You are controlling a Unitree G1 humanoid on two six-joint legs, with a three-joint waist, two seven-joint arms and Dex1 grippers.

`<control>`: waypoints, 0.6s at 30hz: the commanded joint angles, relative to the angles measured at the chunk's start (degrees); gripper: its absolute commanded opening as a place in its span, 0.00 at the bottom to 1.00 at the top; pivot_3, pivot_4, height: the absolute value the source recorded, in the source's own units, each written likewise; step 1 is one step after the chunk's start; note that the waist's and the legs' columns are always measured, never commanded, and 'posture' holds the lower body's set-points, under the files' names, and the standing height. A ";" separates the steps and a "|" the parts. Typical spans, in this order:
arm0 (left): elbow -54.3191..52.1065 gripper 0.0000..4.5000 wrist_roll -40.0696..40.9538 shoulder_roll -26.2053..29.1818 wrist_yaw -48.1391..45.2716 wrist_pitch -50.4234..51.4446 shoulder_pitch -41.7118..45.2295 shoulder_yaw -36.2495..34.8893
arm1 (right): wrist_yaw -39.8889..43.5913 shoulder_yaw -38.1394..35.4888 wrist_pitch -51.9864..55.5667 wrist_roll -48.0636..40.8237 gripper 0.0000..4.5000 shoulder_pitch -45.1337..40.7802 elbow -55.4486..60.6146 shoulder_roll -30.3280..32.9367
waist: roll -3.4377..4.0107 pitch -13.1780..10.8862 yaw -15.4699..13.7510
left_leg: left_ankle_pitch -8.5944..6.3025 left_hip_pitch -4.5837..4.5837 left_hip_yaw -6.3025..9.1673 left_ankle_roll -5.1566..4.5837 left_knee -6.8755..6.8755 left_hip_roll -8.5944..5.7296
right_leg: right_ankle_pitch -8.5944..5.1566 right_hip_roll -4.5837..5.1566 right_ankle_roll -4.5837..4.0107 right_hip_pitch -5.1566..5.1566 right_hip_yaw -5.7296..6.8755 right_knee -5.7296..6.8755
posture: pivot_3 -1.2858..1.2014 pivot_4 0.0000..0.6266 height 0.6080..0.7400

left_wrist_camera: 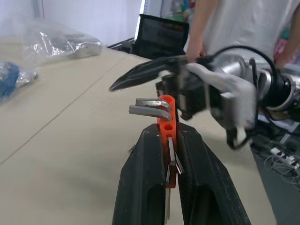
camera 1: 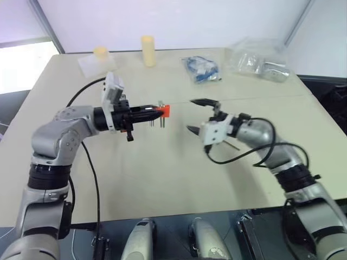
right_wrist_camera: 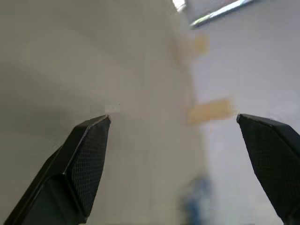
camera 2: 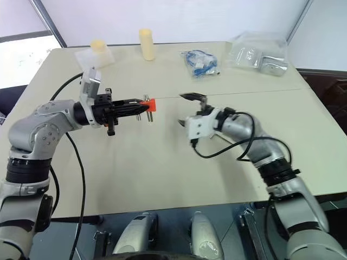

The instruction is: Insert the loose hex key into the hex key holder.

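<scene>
The hex key holder (camera 1: 165,111), a small red-orange block, is held above the table (camera 1: 162,173) with my left gripper (camera 1: 157,112) shut on it. In the left wrist view the holder (left_wrist_camera: 167,117) stands between the two black fingers. Two grey keys with bent ends (left_wrist_camera: 150,107) stick out near its top, and straight legs run down between the fingers. The loose hex key lies on the table, apart from these keys. My right gripper (camera 1: 191,115) hangs a short way right of the holder, open, with nothing between its fingers (right_wrist_camera: 89,159).
At the table's far edge stand two pale yellow cylinders (camera 1: 148,50) (camera 1: 100,52), a blue packet (camera 1: 200,69) and a clear plastic bag (camera 1: 259,64). A person (left_wrist_camera: 234,23) stands beyond the table in the left wrist view.
</scene>
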State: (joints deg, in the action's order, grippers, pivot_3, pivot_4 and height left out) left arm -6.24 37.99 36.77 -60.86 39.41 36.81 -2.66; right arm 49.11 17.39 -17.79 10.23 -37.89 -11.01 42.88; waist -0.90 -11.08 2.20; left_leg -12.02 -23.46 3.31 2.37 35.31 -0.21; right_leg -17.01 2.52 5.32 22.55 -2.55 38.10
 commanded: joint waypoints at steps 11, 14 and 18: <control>-4.28 0.00 -2.74 -1.79 3.08 -3.82 -3.34 0.82 | 28.08 0.16 17.18 -7.51 0.99 -10.89 -9.95 6.16 | 0.02 -0.01 0.16 | -0.01 0.04 0.00 -0.01 0.00 0.03 | 0.00 -0.01 0.00 0.02 0.00 0.02 | 0.52 0.24 1.00; -4.80 0.00 -3.26 -1.66 3.46 -4.33 -4.09 0.97 | 27.97 1.03 19.00 -5.56 0.99 -10.83 -13.78 5.07 | 0.02 -0.01 0.14 | -0.01 0.02 -0.01 -0.01 0.01 0.01 | 0.00 0.01 0.00 0.04 0.00 0.02 | 0.52 0.24 1.00; -6.57 0.00 -2.68 -0.91 3.80 -3.61 -5.81 0.35 | 27.40 1.10 22.35 -4.76 0.99 -11.86 -20.08 2.58 | 0.02 -0.01 0.15 | -0.01 0.01 0.00 0.00 0.01 0.01 | 0.00 0.01 0.00 0.04 0.00 0.01 | 0.52 0.24 1.00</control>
State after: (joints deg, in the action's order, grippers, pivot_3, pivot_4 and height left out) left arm -10.27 35.00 35.05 -57.22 36.64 30.80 -1.07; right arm 76.85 19.15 3.77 4.78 -47.82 -29.84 45.27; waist -0.89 -11.09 2.35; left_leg -12.02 -23.45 3.31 2.37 35.32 -0.20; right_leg -17.02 2.52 5.33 22.60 -2.55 38.12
